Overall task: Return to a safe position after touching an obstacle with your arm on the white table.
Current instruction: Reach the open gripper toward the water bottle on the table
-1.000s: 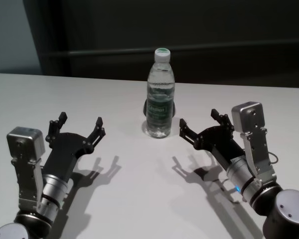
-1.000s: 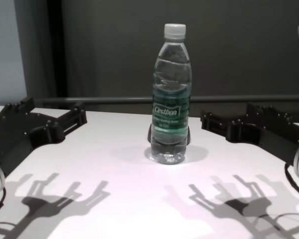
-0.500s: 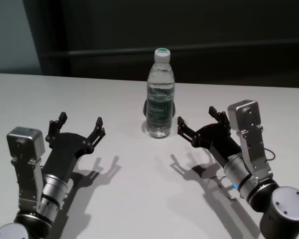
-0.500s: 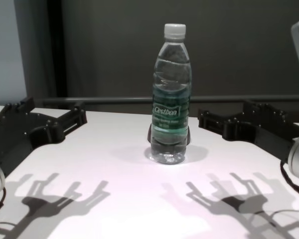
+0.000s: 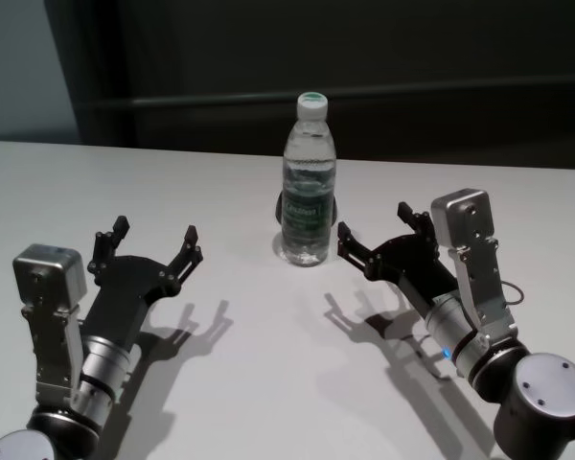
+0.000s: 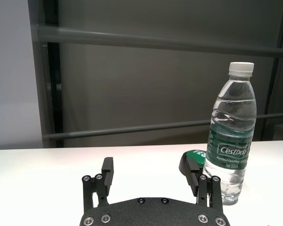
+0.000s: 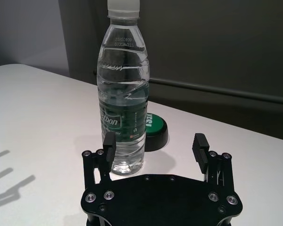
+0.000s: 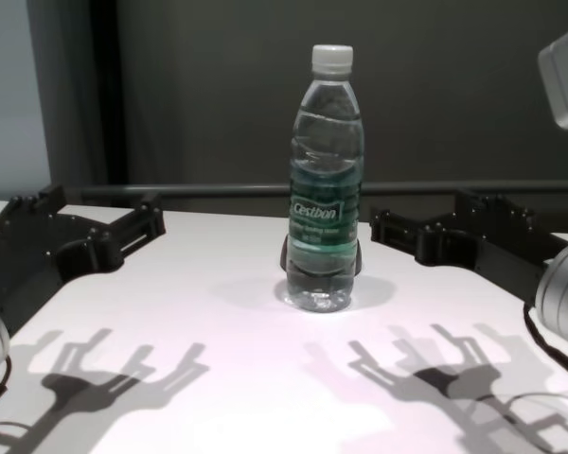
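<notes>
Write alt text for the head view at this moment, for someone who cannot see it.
A bottle stands upright on a white table, with the open right gripper close beside it but not visibly touching. The open left gripper sits farther off on the other side, holding nothing.

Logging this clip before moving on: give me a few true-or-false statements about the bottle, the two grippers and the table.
1. The bottle stands upright on the table. True.
2. The bottle has no cap. False: a white cap is screwed on.
3. The right gripper is shut on the bottle. False: its fingers are open, just to the bottle's right.
4. The left gripper is open and apart from the bottle. True.
5. A green-topped disc lies behind the bottle. True.
6. The left gripper is nearer the bottle than the right. False: the right is nearer.
</notes>
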